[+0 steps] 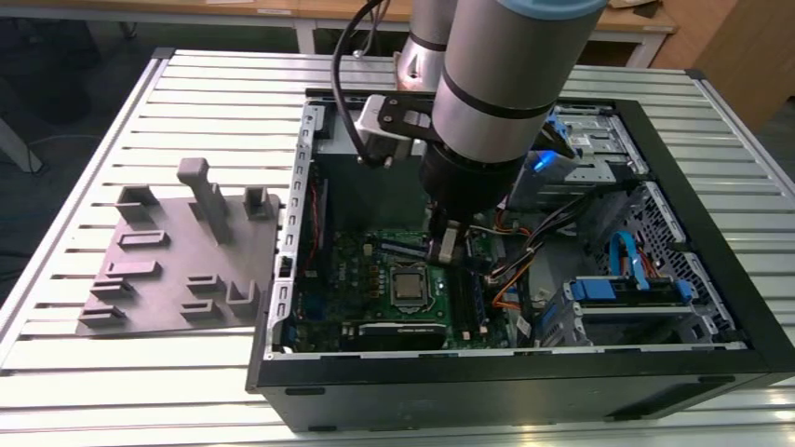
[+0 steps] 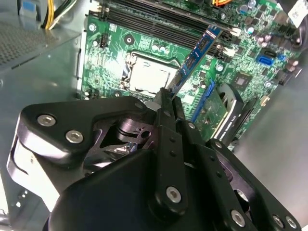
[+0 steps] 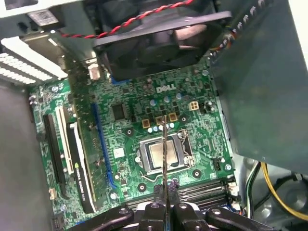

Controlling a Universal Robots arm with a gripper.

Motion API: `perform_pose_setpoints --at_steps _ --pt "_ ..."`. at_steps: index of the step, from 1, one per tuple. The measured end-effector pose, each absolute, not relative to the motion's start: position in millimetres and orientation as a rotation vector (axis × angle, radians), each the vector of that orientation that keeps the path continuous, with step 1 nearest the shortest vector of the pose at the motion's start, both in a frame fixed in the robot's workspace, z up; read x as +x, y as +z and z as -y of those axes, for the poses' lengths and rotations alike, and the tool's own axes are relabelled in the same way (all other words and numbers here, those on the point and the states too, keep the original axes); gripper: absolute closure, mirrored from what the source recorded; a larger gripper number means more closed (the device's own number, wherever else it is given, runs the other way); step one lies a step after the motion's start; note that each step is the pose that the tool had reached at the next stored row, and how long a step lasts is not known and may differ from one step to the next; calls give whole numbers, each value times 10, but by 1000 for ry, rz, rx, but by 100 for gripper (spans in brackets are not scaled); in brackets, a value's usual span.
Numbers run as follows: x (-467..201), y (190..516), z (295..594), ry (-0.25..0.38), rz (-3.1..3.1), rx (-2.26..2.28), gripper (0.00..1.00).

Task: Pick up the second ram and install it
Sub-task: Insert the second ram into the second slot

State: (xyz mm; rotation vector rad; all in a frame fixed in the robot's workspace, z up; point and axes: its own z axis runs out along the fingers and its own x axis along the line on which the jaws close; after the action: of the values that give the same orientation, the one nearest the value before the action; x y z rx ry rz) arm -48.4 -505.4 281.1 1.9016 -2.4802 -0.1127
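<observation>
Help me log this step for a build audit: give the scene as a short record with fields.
tool: shut on the second ram, inside the open computer case
second ram: held near its middle, above the motherboard, seen edge-on across the processor socket in the first wrist view
memory slots: long, black, beside the socket; contact with the ram cannot be told
outside the case: grey moulded holder on the slatted table, at the exterior view's left
</observation>
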Motion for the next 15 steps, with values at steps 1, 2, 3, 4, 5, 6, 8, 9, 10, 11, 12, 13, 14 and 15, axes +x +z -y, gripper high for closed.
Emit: perform_pose_setpoints --at_steps 1,2,3,4,5,6,8,9,10,11,12,13,14,15 --pt "-484 2811 5054 -113 2492 1887 86" --pt "-484 2811 5054 -113 2503 1873 86" --pt "-484 2811 5054 -113 2514 1859 86" --pt "-484 2811 5054 -113 2525 1845 86" --pt "-484 2811 5054 -113 2535 1832 86" --pt "-484 2810 5054 -114 2544 1819 86" --pt "-484 2810 5054 -114 2564 1793 86" --pt "-484 2810 5054 -114 2574 1778 86" --pt "-484 2810 5054 -114 2584 1765 86" --pt "-484 2809 5054 -114 2594 1751 86" --pt "-484 2810 5054 -114 2604 1736 86" --pt "-484 2810 5054 -114 2614 1722 86" --pt "-484 2809 5054 -114 2625 1706 86" --pt "-484 2809 5054 -114 2635 1692 86"
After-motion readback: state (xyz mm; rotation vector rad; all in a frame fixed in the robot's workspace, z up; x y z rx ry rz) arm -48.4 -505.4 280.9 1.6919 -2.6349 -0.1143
